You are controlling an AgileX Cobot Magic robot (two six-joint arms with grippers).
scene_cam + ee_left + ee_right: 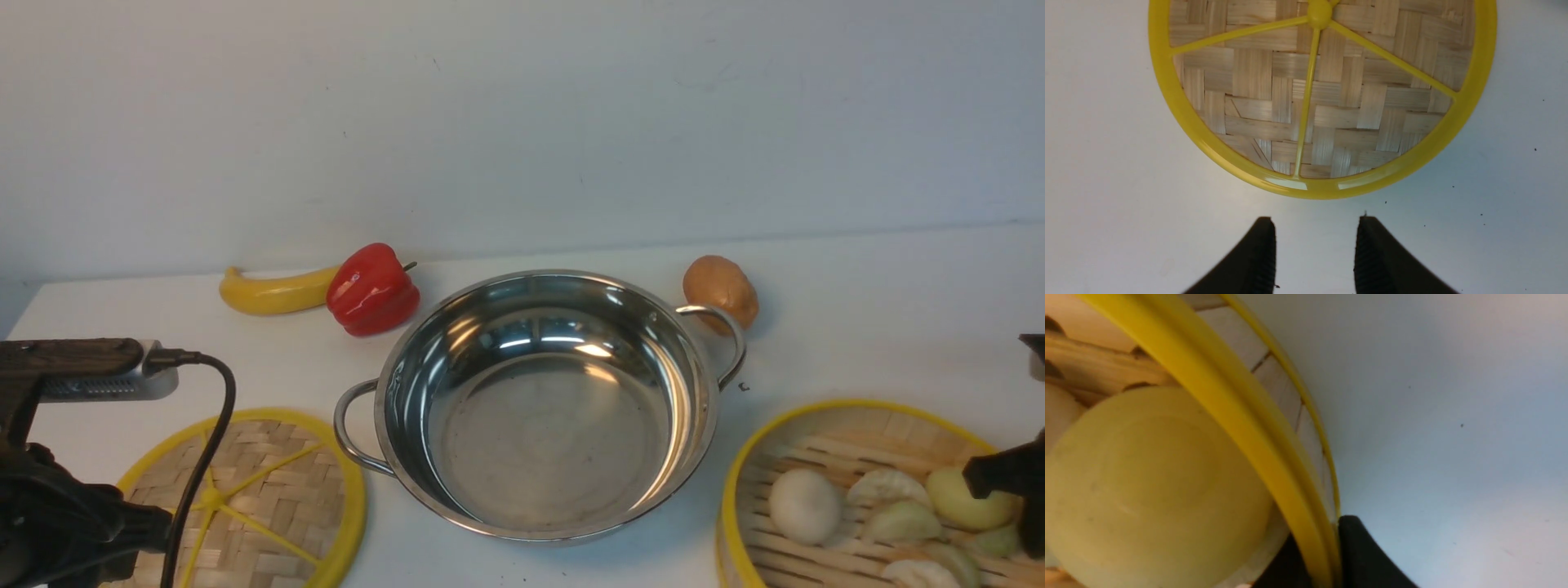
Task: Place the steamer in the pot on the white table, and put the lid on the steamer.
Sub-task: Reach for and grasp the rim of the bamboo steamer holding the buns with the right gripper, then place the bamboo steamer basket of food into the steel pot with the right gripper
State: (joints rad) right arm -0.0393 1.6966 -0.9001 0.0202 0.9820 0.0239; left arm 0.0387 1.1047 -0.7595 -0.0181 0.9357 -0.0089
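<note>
The right end effector is pinched onto the steamer: one black finger sits inside the slat wall and the other outside, with the yellow rim squeezed between them and no gap showing. Gripping the wall this way looks meant to carry the whole basket level, so that the pale yellow bun lying right against the inner finger, the white bun and the dumplings farther in from it stay put. The steamer itself appears to rest on the bench, not yet moved

The left end effector hangs partly open with nothing between its fingers, both tips just short of the near rim of the lid. The lid lies flat on the bench, spokes up, and I judge this arm is parked there ready for the second step

The pot stands empty between the two end effectors, beside the lid on one side and the steamer on the other, its mouth free for the basket. Beyond the pot, away from both end effectors, lie a banana, a red bell pepper touching it, and a brown potato just behind one pot handle; they seem to play no part

No brand, label or legible writing shows on anything
</note>
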